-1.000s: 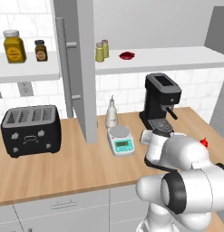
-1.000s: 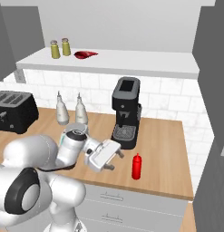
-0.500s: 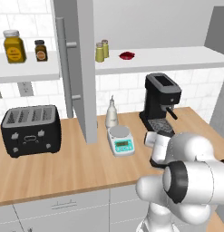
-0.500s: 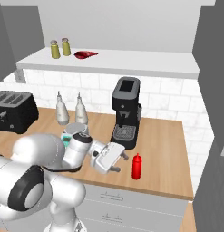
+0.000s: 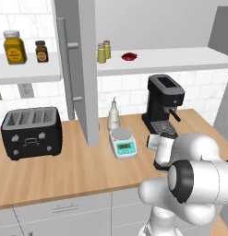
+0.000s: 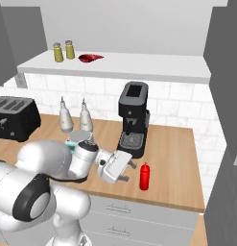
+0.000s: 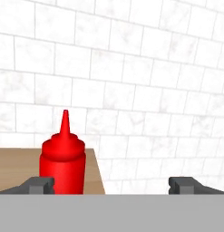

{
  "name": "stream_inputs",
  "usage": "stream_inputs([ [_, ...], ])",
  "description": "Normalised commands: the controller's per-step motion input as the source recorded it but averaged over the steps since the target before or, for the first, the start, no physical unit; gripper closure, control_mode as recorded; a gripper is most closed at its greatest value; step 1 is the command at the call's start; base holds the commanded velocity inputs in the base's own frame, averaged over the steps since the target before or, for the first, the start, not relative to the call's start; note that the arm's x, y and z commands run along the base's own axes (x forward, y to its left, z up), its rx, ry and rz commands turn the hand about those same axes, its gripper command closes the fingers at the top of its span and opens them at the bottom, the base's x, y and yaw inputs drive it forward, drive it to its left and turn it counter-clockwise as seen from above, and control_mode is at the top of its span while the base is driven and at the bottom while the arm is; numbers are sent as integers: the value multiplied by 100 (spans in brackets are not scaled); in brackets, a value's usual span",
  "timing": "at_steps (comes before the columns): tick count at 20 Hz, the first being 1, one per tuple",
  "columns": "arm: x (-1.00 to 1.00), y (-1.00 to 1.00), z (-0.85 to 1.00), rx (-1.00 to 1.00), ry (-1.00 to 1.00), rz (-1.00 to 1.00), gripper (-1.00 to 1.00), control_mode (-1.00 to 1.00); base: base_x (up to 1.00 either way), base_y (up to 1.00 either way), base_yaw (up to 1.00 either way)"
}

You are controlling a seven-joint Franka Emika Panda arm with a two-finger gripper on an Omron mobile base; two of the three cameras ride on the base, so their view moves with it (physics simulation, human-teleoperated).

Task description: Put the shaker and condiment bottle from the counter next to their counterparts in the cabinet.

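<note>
The red condiment bottle [image 6: 145, 176] stands upright near the counter's [image 6: 180, 158] front edge, right of the coffee machine. My gripper [image 6: 130, 171] hovers just left of it, open and holding nothing. In the hand view the condiment bottle [image 7: 63, 158] rises just beyond the left fingertip [image 7: 38, 185], off-centre of my gripper [image 7: 113, 185]. Two small olive-yellow shakers [image 6: 57, 52] [image 6: 69, 49] stand side by side on the cabinet's white shelf [image 6: 139, 65], beside a squat dark-red item [image 6: 90, 58]. Which one is the task's shaker I cannot tell. The grey cabinet door [image 5: 83, 69] stands open.
A black coffee machine [image 6: 133, 117] is right behind my hand. Two white pointed bottles [image 6: 65, 115] [image 6: 85, 117], a small scale [image 5: 123, 143] and a black toaster [image 5: 31, 131] sit further left. Amber jars [image 5: 14, 46] are on the left shelf. The counter goes on well to the right of the red bottle.
My arm has swung to the right and the hand has moved a little closer to the red bottle. The bottle and the shelf items have stayed put.
</note>
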Motion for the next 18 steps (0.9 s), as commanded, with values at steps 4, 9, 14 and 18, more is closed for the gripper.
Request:
stream_inputs([
  [4, 20, 0, -17, 0, 0, 1, -100, -100, 0, 0, 0],
  [9, 18, 0, -16, 0, 0, 0, -100, -100, 0, 0, 0],
  [14, 10, 0, -22, 0, 0, 1, -100, -100, 0, 0, 0],
  [18, 19, 0, -26, 0, -2, 2, -100, -100, 0, 0, 0],
])
